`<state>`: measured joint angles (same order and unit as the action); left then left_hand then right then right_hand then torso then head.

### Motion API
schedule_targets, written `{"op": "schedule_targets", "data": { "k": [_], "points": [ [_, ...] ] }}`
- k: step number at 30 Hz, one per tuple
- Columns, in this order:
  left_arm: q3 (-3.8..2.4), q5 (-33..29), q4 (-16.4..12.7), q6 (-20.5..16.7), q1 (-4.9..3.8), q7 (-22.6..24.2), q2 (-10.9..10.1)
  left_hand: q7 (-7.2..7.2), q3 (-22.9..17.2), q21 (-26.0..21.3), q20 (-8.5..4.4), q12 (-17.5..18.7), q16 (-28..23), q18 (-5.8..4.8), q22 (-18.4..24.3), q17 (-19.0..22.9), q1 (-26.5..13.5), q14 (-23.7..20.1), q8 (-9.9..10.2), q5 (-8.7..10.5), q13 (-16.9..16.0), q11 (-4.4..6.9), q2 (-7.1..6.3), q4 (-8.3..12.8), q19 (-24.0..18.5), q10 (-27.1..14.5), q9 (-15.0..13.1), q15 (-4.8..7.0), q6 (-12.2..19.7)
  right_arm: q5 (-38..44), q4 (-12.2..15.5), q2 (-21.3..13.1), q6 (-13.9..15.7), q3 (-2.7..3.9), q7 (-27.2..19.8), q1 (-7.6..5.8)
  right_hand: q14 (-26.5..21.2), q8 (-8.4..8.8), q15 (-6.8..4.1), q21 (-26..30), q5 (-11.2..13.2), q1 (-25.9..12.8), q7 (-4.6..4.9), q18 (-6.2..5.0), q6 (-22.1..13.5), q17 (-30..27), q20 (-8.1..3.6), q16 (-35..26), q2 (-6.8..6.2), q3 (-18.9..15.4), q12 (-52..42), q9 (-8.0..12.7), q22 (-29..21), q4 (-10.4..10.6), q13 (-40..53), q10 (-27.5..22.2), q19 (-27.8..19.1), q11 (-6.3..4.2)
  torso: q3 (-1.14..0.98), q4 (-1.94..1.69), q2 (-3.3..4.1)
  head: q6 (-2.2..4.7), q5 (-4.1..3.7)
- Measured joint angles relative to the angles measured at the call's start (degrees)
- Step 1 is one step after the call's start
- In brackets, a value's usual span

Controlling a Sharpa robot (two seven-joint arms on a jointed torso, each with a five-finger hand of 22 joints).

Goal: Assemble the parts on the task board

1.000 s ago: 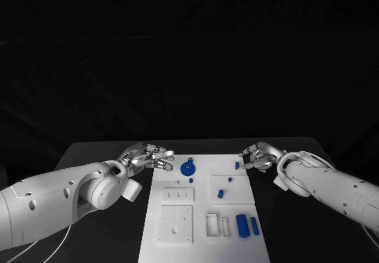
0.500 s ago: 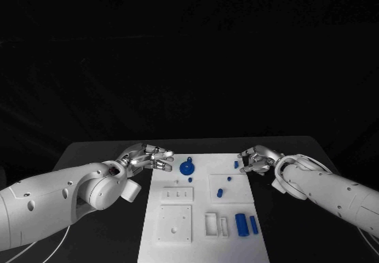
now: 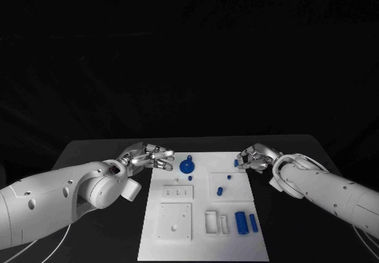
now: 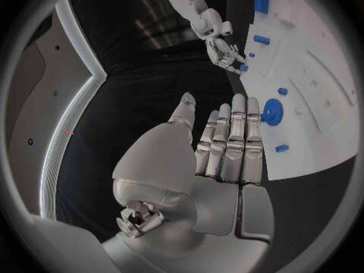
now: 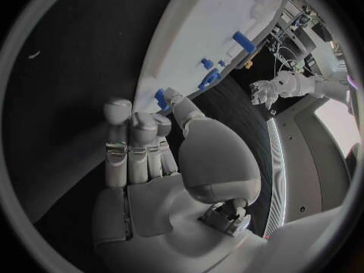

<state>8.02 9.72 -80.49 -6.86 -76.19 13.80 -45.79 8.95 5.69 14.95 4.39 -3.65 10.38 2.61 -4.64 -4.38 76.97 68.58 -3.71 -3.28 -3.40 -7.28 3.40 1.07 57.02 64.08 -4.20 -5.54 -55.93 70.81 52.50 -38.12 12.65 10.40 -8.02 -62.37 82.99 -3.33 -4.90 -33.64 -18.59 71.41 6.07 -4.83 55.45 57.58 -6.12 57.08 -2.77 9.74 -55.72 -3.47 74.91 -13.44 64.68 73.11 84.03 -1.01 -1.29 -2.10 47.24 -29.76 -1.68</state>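
Observation:
The white task board (image 3: 204,241) lies in the middle of the black table. A round blue part (image 3: 187,166) sits near its far left corner, with a small blue part (image 4: 282,147) close by. My left hand (image 3: 148,155) hovers just left of it, fingers stretched out and holding nothing (image 4: 224,145). My right hand (image 3: 255,157) is at the board's far right edge, beside a small blue part (image 3: 236,163). Its thumb tip reaches next to that part (image 5: 160,98), and the fingers are curled with nothing in them.
More small blue parts (image 3: 220,192) stand mid-board, and two blue blocks (image 3: 241,223) lie near the right front beside white slots. White raised plates (image 3: 175,222) take up the board's left front. Bare black table (image 3: 103,150) lies on both sides.
My right hand has edged a little toward the small blue part at the board's far right edge. The left hand has barely moved. The parts lie as before.

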Motion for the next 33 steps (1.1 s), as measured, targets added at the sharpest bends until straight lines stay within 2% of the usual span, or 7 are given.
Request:
{"op": "schedule_targets", "data": {
  "k": [8,13,26,30,33],
  "points": [
    [0.01,0.0,0.1,0.1,0.07,0.0,0.0,0.00,0.0,0.0,0.00,0.0,0.0,0.00,0.0,0.0,0.0,0.0,0.0,0.00,0.0,0.00,0.00,0.0,0.0,0.0,0.0,0.00,0.0,-0.1,-0.8,0.9,0.2,0.00,0.3,0.37,0.0,0.00,0.00,-0.1,0.4,0.0,0.00,0.00,1.6,0.1,0.00,0.2,0.00,0.2,0.0,-0.1,0.0,-0.2,0.1,0.2,0.0,0.19,-0.04,-0.12,-0.04,-0.03,-0.11],
    [0.01,0.0,0.1,0.1,0.09,-0.1,0.0,0.00,0.0,0.0,0.00,0.0,0.0,0.00,0.0,0.0,0.0,0.0,0.0,0.00,0.0,0.00,0.00,0.0,0.0,0.0,0.0,0.00,0.0,-0.1,-1.3,1.5,0.4,0.02,0.4,0.80,0.0,0.01,0.00,-0.1,0.4,-0.2,-0.01,0.00,1.6,0.1,0.00,0.2,0.23,0.2,0.0,0.0,0.0,-0.2,0.1,0.2,0.0,0.20,-0.08,-0.17,-0.03,-0.04,0.13],
    [0.00,0.1,0.1,0.2,0.10,-0.3,0.0,0.01,0.0,0.0,0.00,0.0,0.0,0.00,0.0,0.0,0.0,0.0,0.0,0.00,0.0,0.00,0.00,0.0,0.0,0.0,0.0,0.00,0.0,-0.3,-1.9,2.2,1.2,0.15,0.3,1.05,0.0,0.02,0.00,-0.1,0.6,-0.4,-0.11,0.00,1.8,0.1,0.00,0.2,0.36,0.3,0.0,0.0,0.0,-0.3,0.1,0.2,0.0,0.20,-0.10,0.02,-0.05,-0.34,0.36],
    [0.01,0.1,0.1,0.3,0.10,-0.3,0.0,0.01,0.0,0.0,0.00,0.0,0.0,0.00,0.0,0.0,0.0,0.0,0.0,0.00,0.0,0.00,0.00,0.0,0.0,0.0,0.0,0.00,0.0,-0.3,-1.9,2.2,1.4,0.15,0.3,1.14,0.0,0.02,0.00,-0.1,1.4,-1.0,-0.10,0.00,3.4,0.2,0.00,0.2,0.98,1.2,-0.2,-0.1,0.0,-0.2,0.1,0.3,0.0,0.30,-0.10,0.03,-0.10,-0.38,0.36],
    [0.01,0.1,0.1,0.3,0.10,-0.3,0.0,0.01,0.0,0.0,0.00,0.0,0.0,0.00,0.0,0.0,0.0,0.0,0.0,0.00,0.0,0.00,0.00,0.0,0.0,0.0,0.0,0.00,0.0,-0.4,-1.9,2.3,1.5,0.14,0.3,1.19,0.0,0.02,0.00,-0.1,3.1,-1.4,-0.86,0.01,6.0,0.3,0.00,0.2,1.41,3.0,-0.6,-0.3,0.0,-0.1,0.3,0.5,0.0,0.49,-0.13,0.02,-0.12,-0.41,0.35]
  ]
}}
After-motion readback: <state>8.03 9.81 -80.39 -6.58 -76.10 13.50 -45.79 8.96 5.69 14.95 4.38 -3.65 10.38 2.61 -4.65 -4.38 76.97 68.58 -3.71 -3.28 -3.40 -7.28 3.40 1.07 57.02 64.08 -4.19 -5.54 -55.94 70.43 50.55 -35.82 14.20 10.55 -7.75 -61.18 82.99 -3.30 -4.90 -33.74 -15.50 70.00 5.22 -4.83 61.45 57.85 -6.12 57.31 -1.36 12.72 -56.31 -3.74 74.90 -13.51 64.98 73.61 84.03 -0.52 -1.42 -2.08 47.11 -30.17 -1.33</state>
